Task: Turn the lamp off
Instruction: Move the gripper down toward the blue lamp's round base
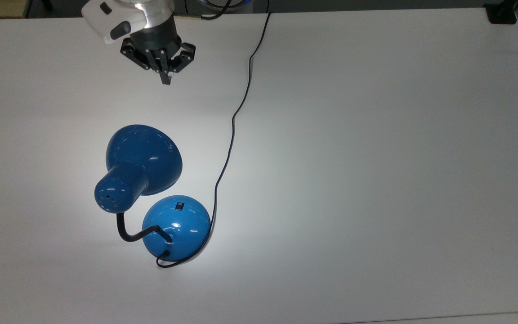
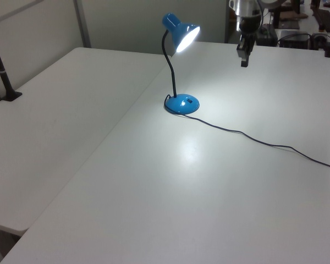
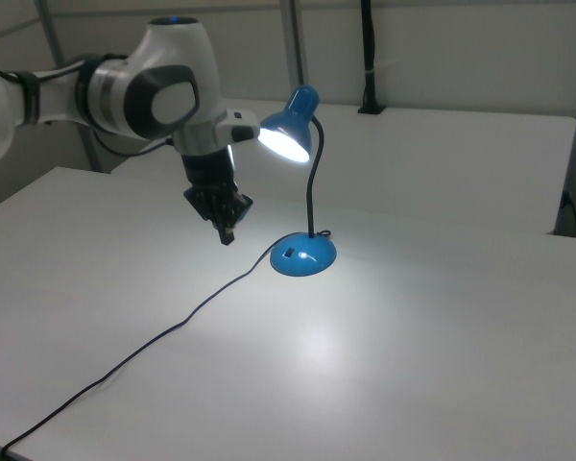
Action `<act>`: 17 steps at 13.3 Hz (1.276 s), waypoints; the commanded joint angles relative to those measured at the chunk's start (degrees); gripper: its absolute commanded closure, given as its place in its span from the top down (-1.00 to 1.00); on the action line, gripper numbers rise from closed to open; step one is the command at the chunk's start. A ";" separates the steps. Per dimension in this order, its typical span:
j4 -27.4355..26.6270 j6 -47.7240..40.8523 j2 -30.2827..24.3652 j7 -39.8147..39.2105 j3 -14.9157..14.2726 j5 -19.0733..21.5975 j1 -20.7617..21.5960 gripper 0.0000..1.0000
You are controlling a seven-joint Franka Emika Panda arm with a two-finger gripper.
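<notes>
My tool (image 1: 166, 79) hangs clenched and empty at upper left, the lit lamp (image 1: 176, 227) sits lower left on the tabletop (image 1: 376, 157); glossy, probably tippy, so I'd just poke its base switch (image 1: 179, 206).

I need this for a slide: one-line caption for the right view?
Panda gripper, fingers shut, hovers above the white table beside the lit blue lamp.
</notes>
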 commanded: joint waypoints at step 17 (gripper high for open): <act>-2.63 37.62 17.06 -4.42 -1.43 5.08 2.92 -1.00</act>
